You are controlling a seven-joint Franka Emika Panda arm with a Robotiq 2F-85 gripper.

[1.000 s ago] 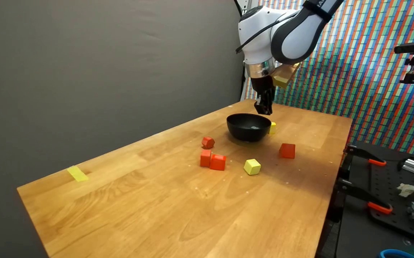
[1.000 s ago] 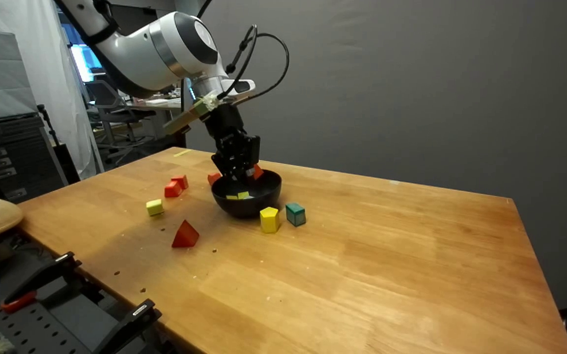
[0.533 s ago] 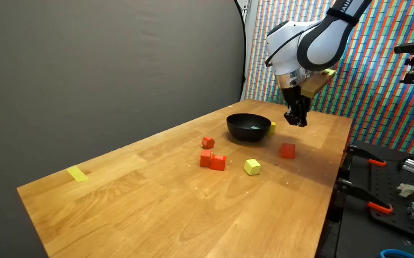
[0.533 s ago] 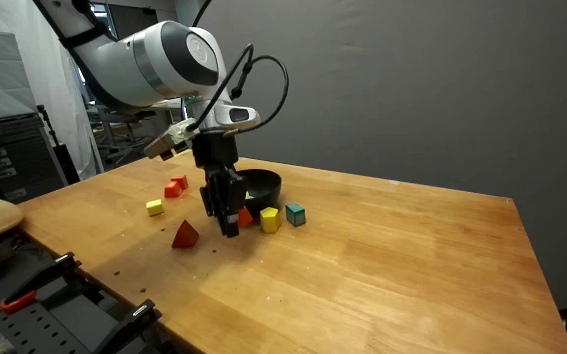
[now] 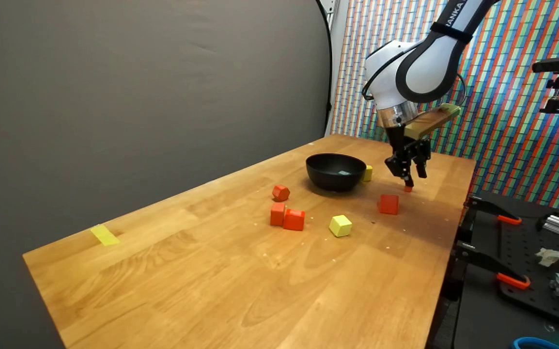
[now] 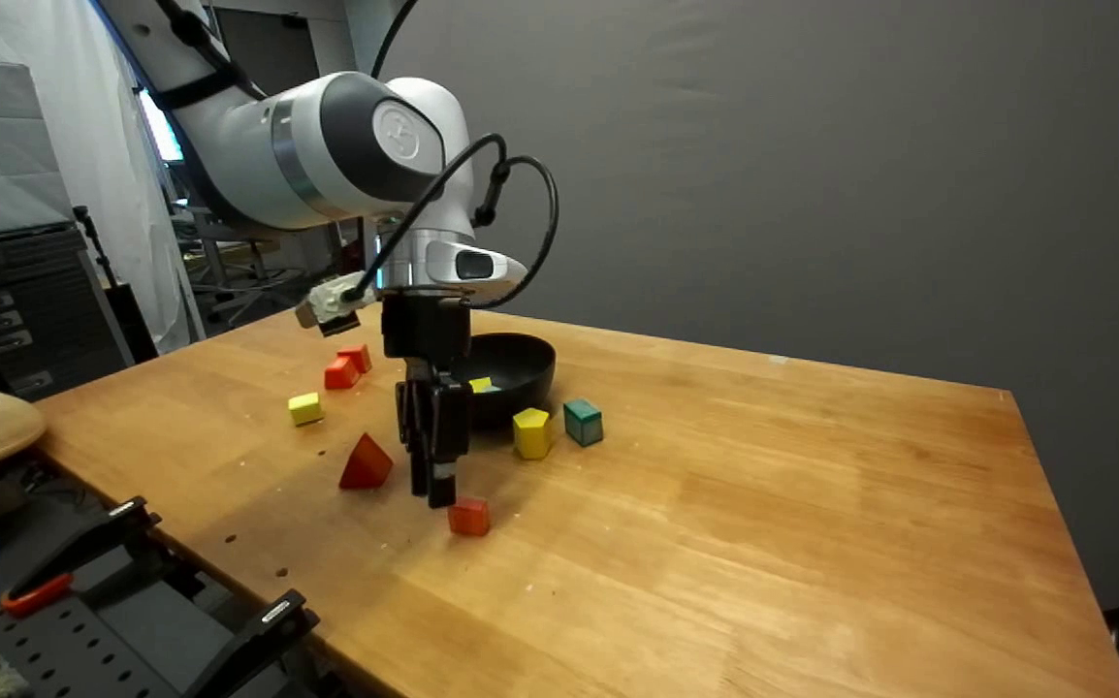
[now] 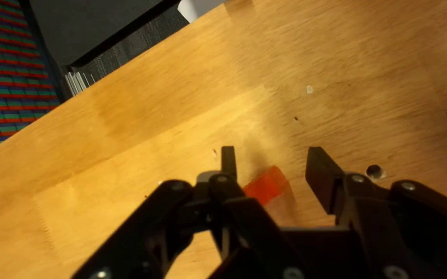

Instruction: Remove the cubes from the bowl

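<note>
My gripper point(image 7: 272, 155) is open above the table, with its fingers apart, in the wrist view; it also shows in both exterior views point(image 5: 415, 179) point(image 6: 433, 494). A small red block point(image 7: 267, 186) is below and between the fingers, nearer one finger, not gripped. It is at or very near the table surface, also in an exterior view point(image 6: 469, 517). The black bowl point(image 5: 336, 179) stands upright on the table behind my gripper in an exterior view point(image 6: 526, 388). A yellow piece point(image 6: 480, 385) and a pale greyish piece point(image 5: 344, 173) show inside it. Part of the bowl is hidden there.
Loose blocks lie around the bowl: a red pyramid point(image 6: 367, 463), a yellow pentagonal block point(image 6: 531, 433), a teal block point(image 6: 583, 423), a yellow-green cube point(image 5: 340, 226) and several red ones point(image 5: 294, 219). Clamps point(image 6: 254, 645) sit at the table edge. Yellow tape point(image 5: 105, 234) is on the table.
My gripper has moved from over the bowl out past its side and lowered toward the table. The red block it carried is out of the fingers, which have opened.
</note>
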